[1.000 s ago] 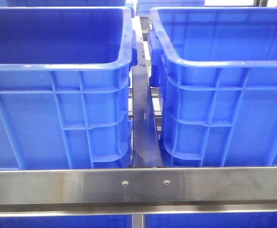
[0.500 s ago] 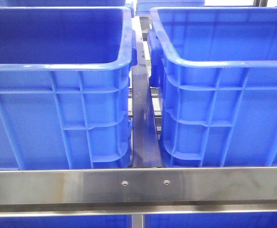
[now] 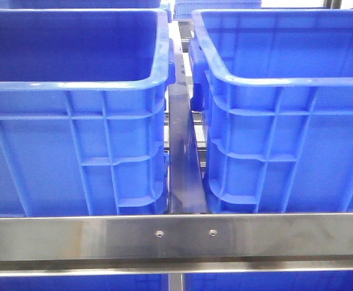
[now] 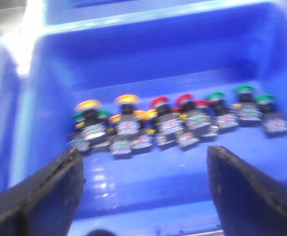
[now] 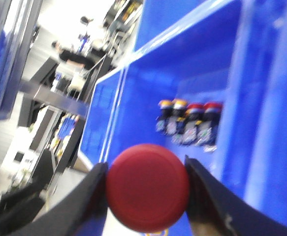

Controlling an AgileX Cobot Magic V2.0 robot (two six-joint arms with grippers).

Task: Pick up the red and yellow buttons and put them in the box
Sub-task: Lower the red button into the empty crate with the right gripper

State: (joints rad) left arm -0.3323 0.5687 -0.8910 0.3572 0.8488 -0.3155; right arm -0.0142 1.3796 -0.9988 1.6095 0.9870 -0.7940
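In the right wrist view my right gripper [image 5: 147, 191] is shut on a red button [image 5: 147, 184], its round cap filling the gap between the fingers. Beyond it is a blue box [image 5: 182, 64] with yellow-capped buttons [image 5: 165, 104] and red-capped buttons [image 5: 212, 106] in a row on its floor. The left wrist view is blurred. My left gripper [image 4: 144, 155] is open and empty above another blue crate [image 4: 158, 59]. That crate holds a row of yellow buttons [image 4: 127, 100], red buttons [image 4: 159, 102] and green ones [image 4: 215, 96]. Neither gripper appears in the front view.
The front view shows two tall blue crates, one on the left [image 3: 73, 85] and one on the right [image 3: 285, 82], with a narrow gap between them. A steel rail [image 3: 176, 236] runs across in front. Shelving and a room lie beyond the box's side in the right wrist view.
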